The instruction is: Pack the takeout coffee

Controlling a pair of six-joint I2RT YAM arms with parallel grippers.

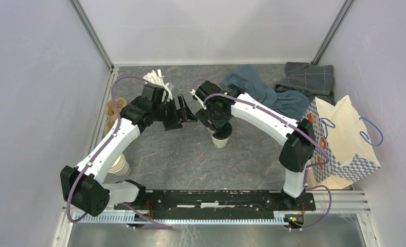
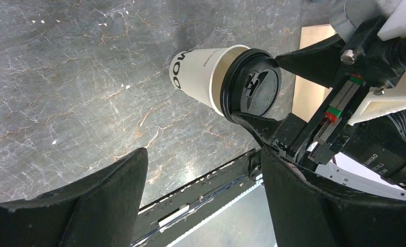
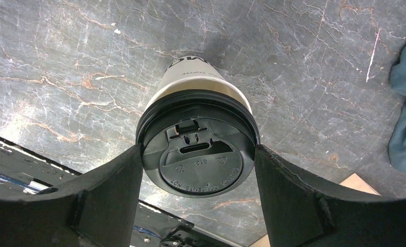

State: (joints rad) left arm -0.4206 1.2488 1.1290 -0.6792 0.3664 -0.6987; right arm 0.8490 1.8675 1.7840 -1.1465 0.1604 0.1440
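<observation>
The small white paper cup with a round black plastic lid (image 2: 224, 80) stood on the grey marbled table (image 1: 180, 154), well apart from the blue-and-white checked paper bag (image 1: 345, 136). The right gripper (image 3: 198, 154) was clamped across the lid's rim, a finger touching each side. The left gripper (image 2: 200, 159) was spread wide and empty, beyond the cup from the bag. The cup probably weighed little, though whether it was filled could not be told. Its paper wall would likely crush under a hard squeeze, and a snap-on lid can pop off – a grip just under the rim looked safer, with the cup kept upright all the way to the bag
</observation>
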